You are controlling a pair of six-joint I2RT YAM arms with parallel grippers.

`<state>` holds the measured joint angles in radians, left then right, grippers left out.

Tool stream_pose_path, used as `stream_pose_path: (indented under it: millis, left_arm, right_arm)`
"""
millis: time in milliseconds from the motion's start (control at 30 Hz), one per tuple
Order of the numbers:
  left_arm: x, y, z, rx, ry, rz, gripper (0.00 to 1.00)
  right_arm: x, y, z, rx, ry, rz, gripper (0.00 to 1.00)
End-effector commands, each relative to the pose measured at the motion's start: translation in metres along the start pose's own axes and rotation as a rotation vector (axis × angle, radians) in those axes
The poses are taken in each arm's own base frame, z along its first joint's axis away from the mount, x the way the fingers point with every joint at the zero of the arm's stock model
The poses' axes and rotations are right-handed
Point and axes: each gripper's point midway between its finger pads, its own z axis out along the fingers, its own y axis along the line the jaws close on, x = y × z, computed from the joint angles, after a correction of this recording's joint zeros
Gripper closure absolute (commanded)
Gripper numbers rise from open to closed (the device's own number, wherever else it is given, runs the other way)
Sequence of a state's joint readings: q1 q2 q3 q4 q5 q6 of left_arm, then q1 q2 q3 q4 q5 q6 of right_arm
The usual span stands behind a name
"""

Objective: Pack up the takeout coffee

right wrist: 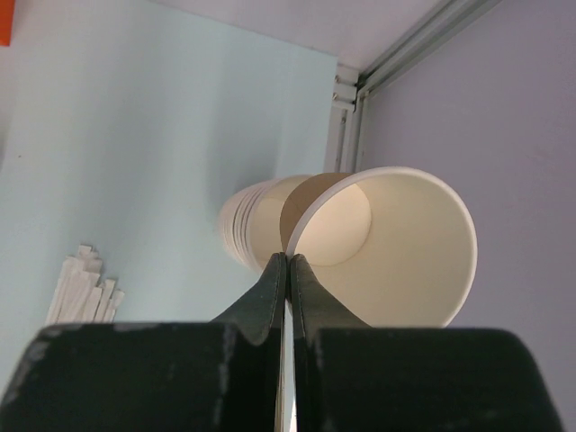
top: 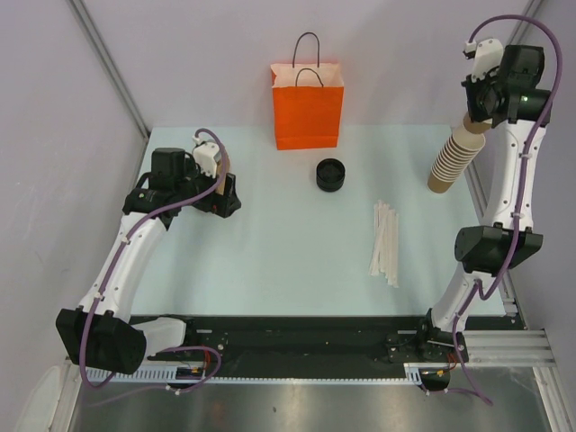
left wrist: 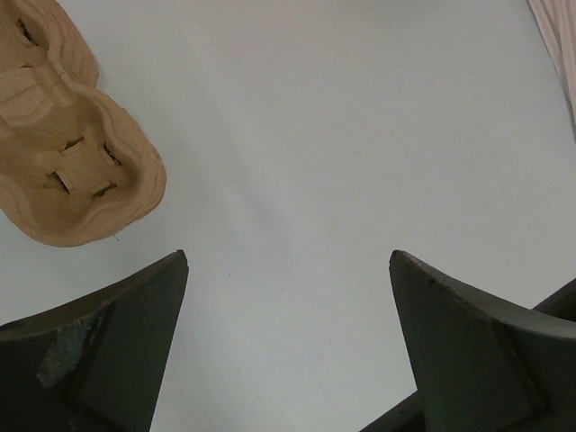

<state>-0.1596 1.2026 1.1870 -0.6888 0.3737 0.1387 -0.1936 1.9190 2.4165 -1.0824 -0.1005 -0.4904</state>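
Right jaws tight on tan, cream-lined paper cup [right wrist: 396, 247], seemingly atop the stack [top: 453, 158]; left jaws wide.

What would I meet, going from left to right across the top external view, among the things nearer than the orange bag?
left claw, open → stack of black lids → bundle of white sticks → stack of paper cups, whose top cup the right claw pinches by the rim.
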Motion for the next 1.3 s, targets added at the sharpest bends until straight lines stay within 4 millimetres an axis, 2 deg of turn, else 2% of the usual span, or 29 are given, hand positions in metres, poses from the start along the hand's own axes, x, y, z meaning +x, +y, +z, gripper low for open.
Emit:
stream_pose_path:
  millis: [0,100,167,200,300,333,400,433,467,533,567,600,633,667,700,733,767,800,933,1033,1133,1267]
  left_arm:
    - [-0.01,-0.006,0.001,0.021,-0.04,0.007,0.0]
    - [-0.011,-0.005,0.0,0.014,-0.045,0.007,0.01]
    - [-0.012,-0.004,0.0,0.011,-0.05,0.008,0.01]
    - [-0.012,-0.003,0.0,0.008,-0.05,0.005,0.0]
    - [-0.017,-0.002,-0.003,-0.005,-0.064,-0.01,0.01]
    - [-0.02,-0.002,-0.005,-0.007,-0.069,-0.015,0.01]
    - [-0.028,-0.003,-0.011,0.011,-0.095,-0.038,0.0]
    - [-0.031,-0.003,-0.014,0.022,-0.105,-0.048,0.01]
    - [-0.034,-0.002,-0.017,0.028,-0.118,-0.065,0.01]
    - [-0.045,0.007,-0.027,0.029,-0.171,-0.134,0.0]
    - [-0.049,0.01,-0.031,0.032,-0.193,-0.175,0.01]
    - [-0.049,0.024,-0.037,0.004,-0.215,-0.245,0.01]
    - [-0.056,0.026,-0.044,0.013,-0.259,-0.252,0.01]
    - [-0.056,0.029,-0.048,0.008,-0.278,-0.278,0.0]
    - [-0.052,0.038,-0.05,-0.017,-0.288,-0.3,0.0]
    - [-0.054,0.04,-0.055,-0.029,-0.316,-0.289,0.01]
    - [-0.053,0.043,-0.057,-0.052,-0.328,-0.289,0.01]
    - [-0.045,0.045,-0.054,-0.065,-0.322,-0.296,0.0]
    - [-0.044,0.043,-0.059,-0.083,-0.365,-0.27,0.0]
    - [-0.04,0.048,-0.057,-0.103,-0.346,-0.272,0.0]
    - [-0.039,0.05,-0.057,-0.117,-0.342,-0.277,0.0]
    - [-0.041,0.05,-0.057,-0.118,-0.347,-0.282,0.01]
  right_arm:
    - [-0.055,-0.009,-0.057,0.1,-0.187,-0.072,1.0]
    - [-0.075,-0.01,-0.079,0.138,-0.258,-0.106,1.0]
    - [-0.089,-0.001,-0.09,0.134,-0.309,-0.132,1.0]
    - [-0.096,0.006,-0.101,0.114,-0.34,-0.145,1.0]
    - [-0.109,0.06,-0.118,-0.014,-0.391,-0.218,1.0]
    - [-0.108,0.101,-0.115,-0.113,-0.388,-0.259,1.0]
    - [-0.105,0.146,-0.124,-0.223,-0.4,-0.303,1.0]
    - [-0.089,0.174,-0.111,-0.291,-0.353,-0.325,1.0]
    - [-0.088,0.217,-0.115,-0.38,-0.37,-0.361,1.0]
    - [-0.076,0.262,-0.116,-0.475,-0.362,-0.383,1.0]
    - [-0.055,0.314,-0.113,-0.576,-0.333,-0.437,1.0]
    - [-0.045,0.335,-0.113,-0.61,-0.316,-0.448,1.0]
    - [-0.031,0.361,-0.112,-0.653,-0.295,-0.48,1.0]
    - [-0.008,0.387,-0.102,-0.686,-0.261,-0.509,1.0]
    - [0.01,0.421,-0.111,-0.728,-0.256,-0.562,1.0]
    - [0.024,0.436,-0.11,-0.735,-0.243,-0.595,1.0]
    - [0.029,0.451,-0.109,-0.733,-0.262,-0.607,1.0]
    - [0.059,0.471,-0.109,-0.742,-0.222,-0.66,1.0]
    - [0.08,0.506,-0.106,-0.759,-0.221,-0.641,1.0]
    - [0.1,0.527,-0.093,-0.734,-0.193,-0.671,1.0]
    - [0.119,0.541,-0.086,-0.717,-0.152,-0.685,1.0]
    - [0.136,0.543,-0.087,-0.694,-0.105,-0.659,1.0]
